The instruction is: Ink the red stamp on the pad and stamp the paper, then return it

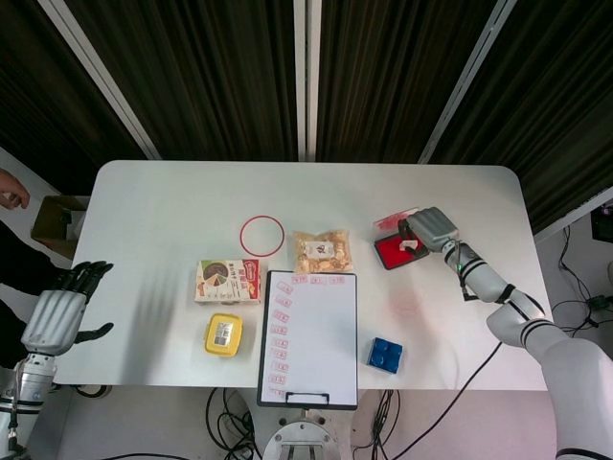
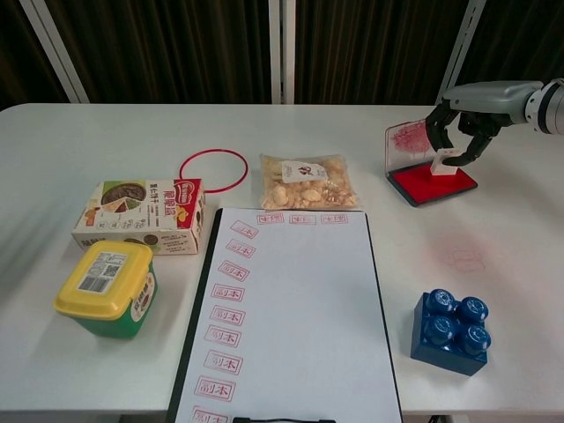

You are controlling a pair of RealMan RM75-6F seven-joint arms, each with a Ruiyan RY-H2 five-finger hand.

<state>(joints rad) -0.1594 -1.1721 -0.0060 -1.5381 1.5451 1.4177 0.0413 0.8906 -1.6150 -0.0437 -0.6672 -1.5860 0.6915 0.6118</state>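
Note:
My right hand (image 2: 465, 123) (image 1: 428, 230) holds the small stamp (image 2: 443, 164) (image 1: 410, 244), whose base rests on the red surface of the open ink pad (image 2: 429, 182) (image 1: 392, 251). The pad's clear lid (image 2: 405, 141) stands up behind it, smeared red. The paper on the black clipboard (image 2: 291, 308) (image 1: 311, 331) lies in the middle front, with red stamp marks along its top and left edges. My left hand (image 1: 59, 316) hangs open off the table's left edge, seen only in the head view.
A red ring (image 2: 213, 169), a snack bag (image 2: 307, 182), a printed carton (image 2: 141, 214) and a yellow-lidded tub (image 2: 106, 287) lie left of the pad. A blue brick (image 2: 450, 332) sits at front right. Faint red smudges (image 2: 463, 257) mark the table.

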